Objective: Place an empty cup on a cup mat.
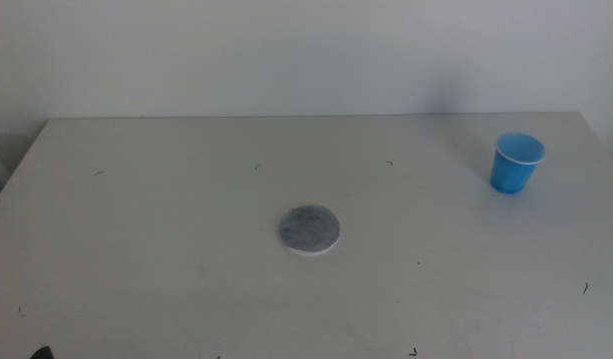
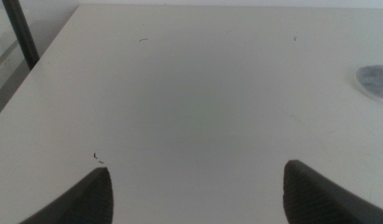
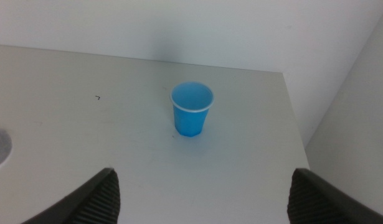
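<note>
I saw no readable writing anywhere. The cup [image 1: 516, 163] was bright blue, tapered, pale-rimmed, upright and empty, near the counter's [image 1: 166, 229] far right corner. The mat [image 1: 309, 230] was a flat speckled grey disc with a white edge, mid-counter, well apart from the cup. Left tool [image 2: 197, 193] and right tool [image 3: 203, 196] were both spread wide, gripping nothing.

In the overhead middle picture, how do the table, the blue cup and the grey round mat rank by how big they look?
1. The table, by far the largest.
2. and 3. The cup mat and the cup look close in size; the mat seems slightly wider, but the cup stands farther back, so I won't rank them.
</note>
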